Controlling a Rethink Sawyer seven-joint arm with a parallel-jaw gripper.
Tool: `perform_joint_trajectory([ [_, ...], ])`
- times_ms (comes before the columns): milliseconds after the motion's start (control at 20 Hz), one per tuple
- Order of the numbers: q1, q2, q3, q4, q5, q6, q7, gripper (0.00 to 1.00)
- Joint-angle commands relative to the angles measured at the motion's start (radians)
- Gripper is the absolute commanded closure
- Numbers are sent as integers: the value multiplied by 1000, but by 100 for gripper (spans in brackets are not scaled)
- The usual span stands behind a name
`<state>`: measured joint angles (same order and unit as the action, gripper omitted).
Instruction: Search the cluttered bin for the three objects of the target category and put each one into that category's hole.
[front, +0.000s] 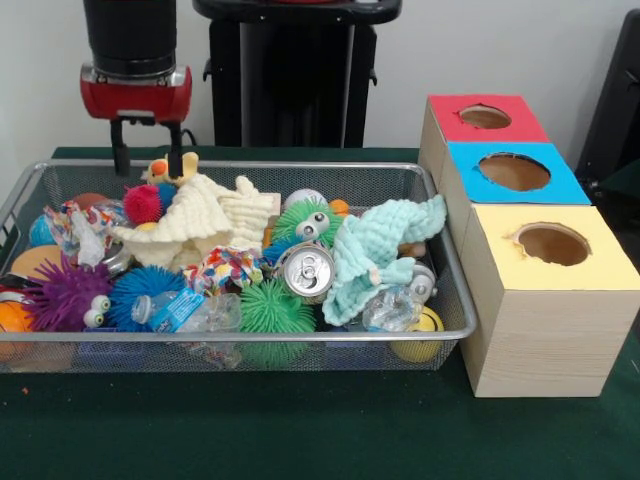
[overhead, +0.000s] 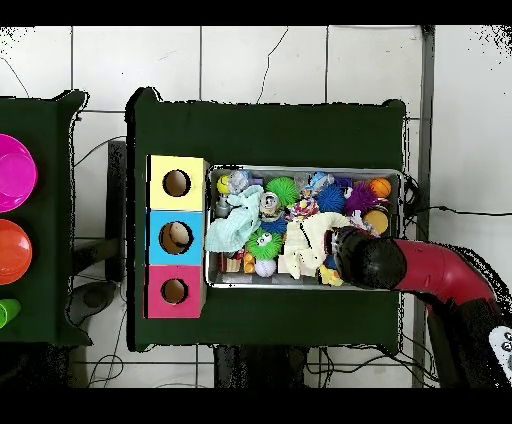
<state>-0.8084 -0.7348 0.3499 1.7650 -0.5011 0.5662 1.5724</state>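
A wire bin (front: 240, 335) holds a jumble: a cream cloth (front: 200, 225), a mint cloth (front: 375, 250), a crushed can (front: 306, 270), a clear plastic bottle (front: 190, 312) and several spiky balls in green (front: 275, 310), purple (front: 65, 295) and blue (front: 140, 285). My gripper (front: 148, 155) hangs open over the bin's far left corner. One of its fingers hangs in front of a small yellow and orange toy (front: 165, 168) without closing on it. From overhead, the red arm (overhead: 430, 275) covers the gripper and that corner of the bin (overhead: 300, 170).
Three boxes with round holes stand in a row beside the bin: red (front: 450, 115), blue (front: 470, 180), yellow (front: 540, 290). In the overhead view they are yellow (overhead: 158, 165), blue (overhead: 157, 238), red (overhead: 157, 290). Magenta (overhead: 15, 172) and orange (overhead: 12, 252) discs lie on another table.
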Motion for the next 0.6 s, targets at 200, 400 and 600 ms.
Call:
perform_joint_trajectory([
  [200,-70,149,116,-86,-176,-32,-240,0],
  [400,-94,164,123,-63,-219,-55,-219,0],
  [600,-114,165,132,-43,-253,-65,-201,0],
])
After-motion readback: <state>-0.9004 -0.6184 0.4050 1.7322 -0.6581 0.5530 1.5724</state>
